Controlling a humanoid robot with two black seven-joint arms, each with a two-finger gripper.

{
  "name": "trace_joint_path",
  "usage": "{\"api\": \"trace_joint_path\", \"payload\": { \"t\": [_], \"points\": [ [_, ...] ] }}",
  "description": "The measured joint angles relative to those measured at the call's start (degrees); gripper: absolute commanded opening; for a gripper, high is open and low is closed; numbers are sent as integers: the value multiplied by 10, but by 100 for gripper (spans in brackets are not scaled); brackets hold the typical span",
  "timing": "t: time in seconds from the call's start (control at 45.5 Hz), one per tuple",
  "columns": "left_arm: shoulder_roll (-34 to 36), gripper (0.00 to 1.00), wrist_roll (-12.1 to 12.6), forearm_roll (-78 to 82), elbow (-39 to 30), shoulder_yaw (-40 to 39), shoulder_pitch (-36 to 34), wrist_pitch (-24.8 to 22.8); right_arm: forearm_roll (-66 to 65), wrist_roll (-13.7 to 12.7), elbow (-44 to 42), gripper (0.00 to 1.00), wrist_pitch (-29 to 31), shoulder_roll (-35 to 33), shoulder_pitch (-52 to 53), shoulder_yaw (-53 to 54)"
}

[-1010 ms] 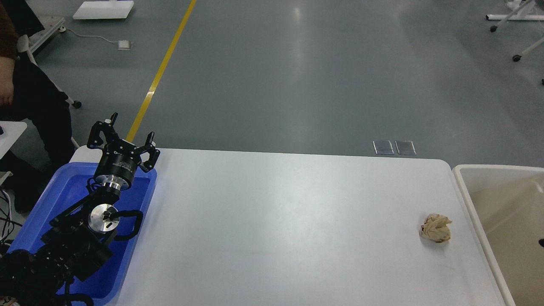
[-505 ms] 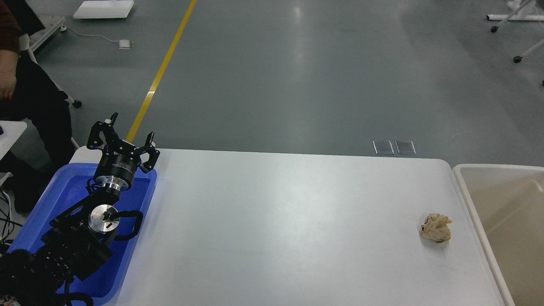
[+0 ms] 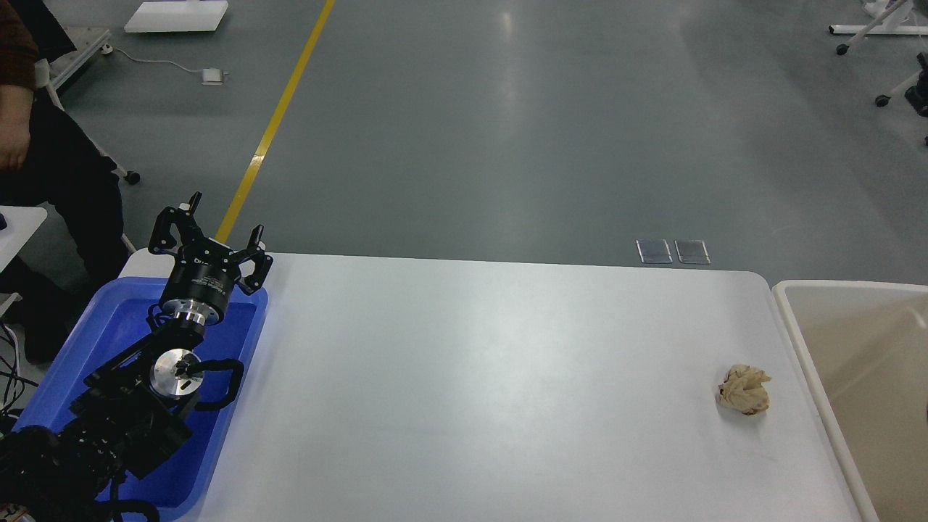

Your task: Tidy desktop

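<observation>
Your left claw [image 3: 210, 235] hangs open above the blue tray [image 3: 109, 326], frame left; crumpled paper [image 3: 744, 389] lies on the desktop [image 3: 471, 377], lower right.

no legible text, labels or numbers

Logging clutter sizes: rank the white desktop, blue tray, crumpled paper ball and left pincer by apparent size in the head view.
1. desktop
2. blue tray, partly hidden by the arm
3. left pincer, open
4. crumpled paper ball, much smaller than the pincer
</observation>
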Motion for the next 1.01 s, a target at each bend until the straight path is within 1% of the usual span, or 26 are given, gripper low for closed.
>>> {"api": "trace_joint_path", "payload": {
  "t": [0.22, 0.417, 0.483, 0.571, 0.725, 1.01],
  "points": [
    [0, 100, 0, 0, 0, 0, 0, 0, -14, 62, 40, 99, 44, 20, -47, 53],
    [0, 100, 0, 0, 0, 0, 0, 0, -20, 149, 62, 99, 65, 57, -113, 70],
    [0, 100, 0, 0, 0, 0, 0, 0, -21, 171, 65, 99, 68, 73, -136, 73],
    [0, 100, 0, 0, 0, 0, 0, 0, -22, 190, 68, 99, 71, 92, -166, 77],
    [0, 100, 0, 0, 0, 0, 0, 0, -23, 209, 69, 99, 74, 128, -217, 82],
    [0, 100, 0, 0, 0, 0, 0, 0, -23, 221, 68, 99, 76, 172, -272, 84]
  ]
}}
